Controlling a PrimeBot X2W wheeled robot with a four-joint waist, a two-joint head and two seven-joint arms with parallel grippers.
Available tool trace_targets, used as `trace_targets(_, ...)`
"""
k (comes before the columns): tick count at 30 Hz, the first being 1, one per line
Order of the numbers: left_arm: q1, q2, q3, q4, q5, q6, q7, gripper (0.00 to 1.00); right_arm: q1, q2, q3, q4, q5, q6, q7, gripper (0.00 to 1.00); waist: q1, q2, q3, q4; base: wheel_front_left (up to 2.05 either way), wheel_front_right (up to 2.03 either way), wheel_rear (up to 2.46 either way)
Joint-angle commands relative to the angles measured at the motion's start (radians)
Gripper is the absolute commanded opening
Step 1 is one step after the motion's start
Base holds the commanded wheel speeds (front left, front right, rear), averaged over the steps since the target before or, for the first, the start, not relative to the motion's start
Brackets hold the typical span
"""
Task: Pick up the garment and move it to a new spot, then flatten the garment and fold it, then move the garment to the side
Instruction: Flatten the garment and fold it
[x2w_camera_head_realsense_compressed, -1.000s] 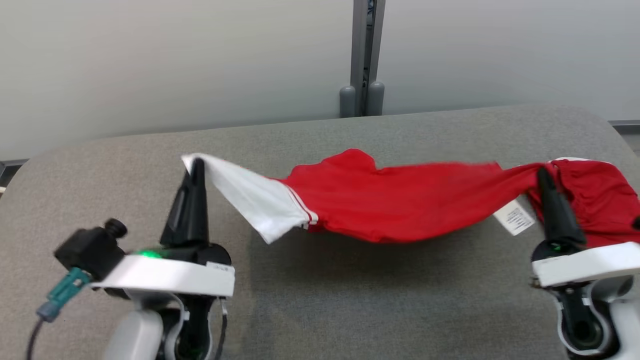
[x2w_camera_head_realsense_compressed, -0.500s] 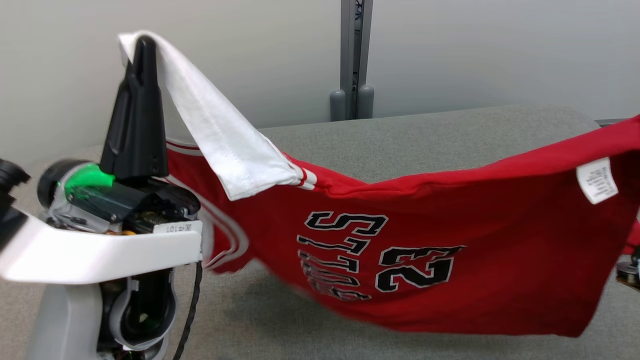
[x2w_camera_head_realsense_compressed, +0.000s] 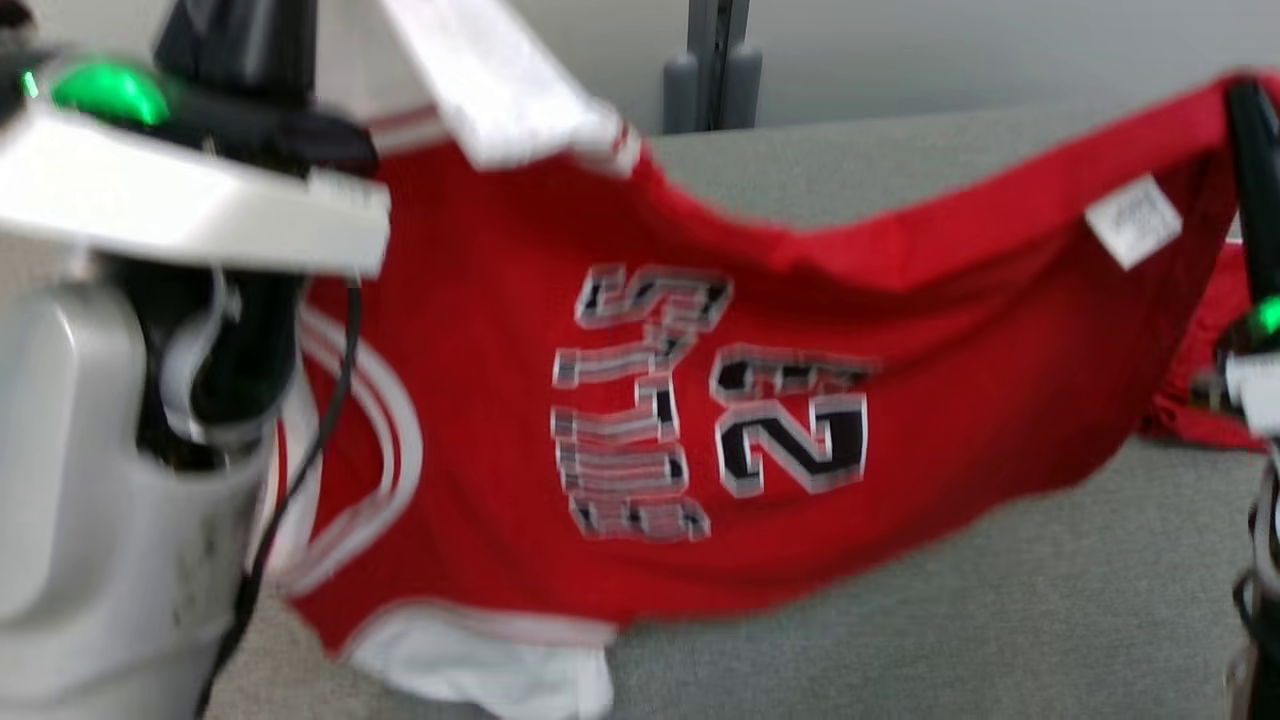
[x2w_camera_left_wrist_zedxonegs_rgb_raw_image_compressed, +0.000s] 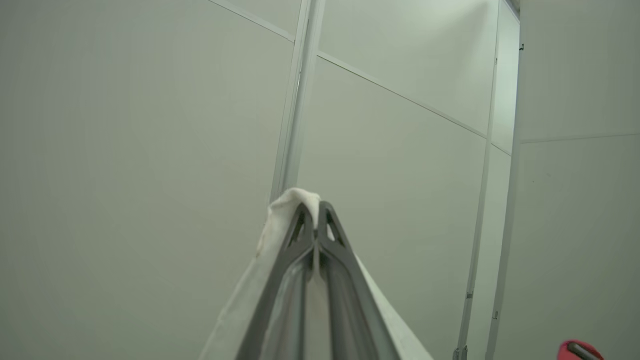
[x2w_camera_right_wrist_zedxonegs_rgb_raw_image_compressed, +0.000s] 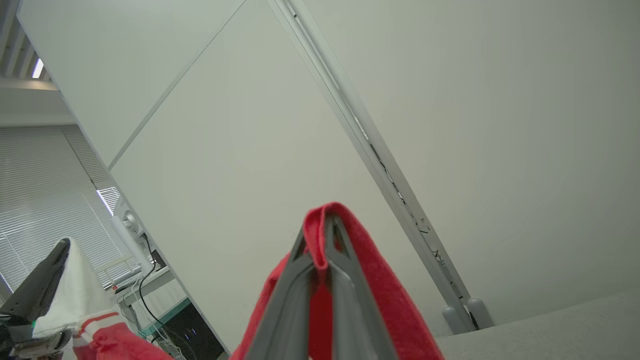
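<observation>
Hanging from left jaws and right jaws, both clamped on its upper edge: garment (x2w_camera_head_realsense_compressed: 480, 400), seemingly above table (x2w_camera_head_realsense_compressed: 1000, 600).

left tool (x2w_camera_left_wrist_zedxonegs_rgb_raw_image_compressed: 316, 209), white garment (x2w_camera_left_wrist_zedxonegs_rgb_raw_image_compressed: 281, 209) pinched — pale wall (x2w_camera_left_wrist_zedxonegs_rgb_raw_image_compressed: 125, 150)

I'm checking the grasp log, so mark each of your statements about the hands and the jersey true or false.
1. The left hand is shut on the jersey's white sleeve. True.
2. A white label shows on the jersey near the right hand. True.
3. The right hand is open and holds nothing. False: it is shut on a red edge of the jersey.
4. The jersey lies flat on the grey surface. False: it hangs spread between the two raised hands.
</observation>
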Motion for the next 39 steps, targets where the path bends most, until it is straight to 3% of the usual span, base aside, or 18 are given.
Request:
trace_targets(1,-0.080,0.001,0.002,0.044,-0.001,-0.010,0.011,0.00,-0.081,-0.004,0.007,0.034,-0.016,0.002,0.005,0.00,0.0000,0.0000,0.081,0.003,0.00,0.00,0.00)
trace_targets(4,-0.331,-0.005,0.024,0.221,0.006,-0.029,0.019,0.00,-0.357,-0.004,0.018,0.205,-0.074,0.002,-0.006,0.00,0.0000,0.0000,0.190,0.001,0.00,0.00,0.00)
trace_targets(8,-0.637,0.029,0.017,0.418,0.080,-0.079,-0.028,0.00,-0.707,-0.005,0.044,0.411,-0.192,0.002,-0.023,0.00,0.0000,0.0000,0.324,-0.010,0.00,0.00,0.00)
trace_targets(12,-0.906,0.005,0.017,0.605,0.134,-0.105,-0.137,0.00,-1.012,-0.003,0.042,0.640,-0.295,0.002,-0.101,0.00,0.0000,0.0000,0.414,-0.001,0.00,0.00,0.00)
trace_targets(16,-1.048,-0.029,0.014,0.775,0.160,-0.124,-0.262,0.00,-1.197,-0.002,0.025,0.843,-0.353,0.002,-0.197,0.00,0.0000,0.0000,0.482,0.030,0.00,0.00,0.00)
trace_targets(23,-0.997,-0.057,0.010,0.992,0.152,-0.173,-0.341,0.00,-1.224,-0.003,0.065,1.126,-0.367,0.002,-0.346,0.00,0.0000,0.0000,0.593,0.065,0.00,0.00,0.00)
trace_targets(27,-0.964,-0.054,0.019,1.036,0.140,-0.201,-0.353,0.00,-1.198,-0.005,0.119,1.192,-0.330,0.002,-0.391,0.00,0.0000,0.0000,0.627,0.062,0.00,0.00,0.00)
trace_targets(31,-0.906,-0.042,0.033,1.047,0.117,-0.232,-0.357,0.00,-1.150,-0.009,0.194,1.213,-0.271,0.002,-0.430,0.00,0.0000,0.0000,0.638,0.054,0.00,0.00,0.00)
trace_targets(39,-0.797,-0.002,0.048,0.954,0.079,-0.248,-0.358,0.00,-1.030,-0.061,0.344,1.113,-0.112,0.002,-0.440,0.00,0.0000,0.0000,0.589,0.029,0.00,0.00,0.00)
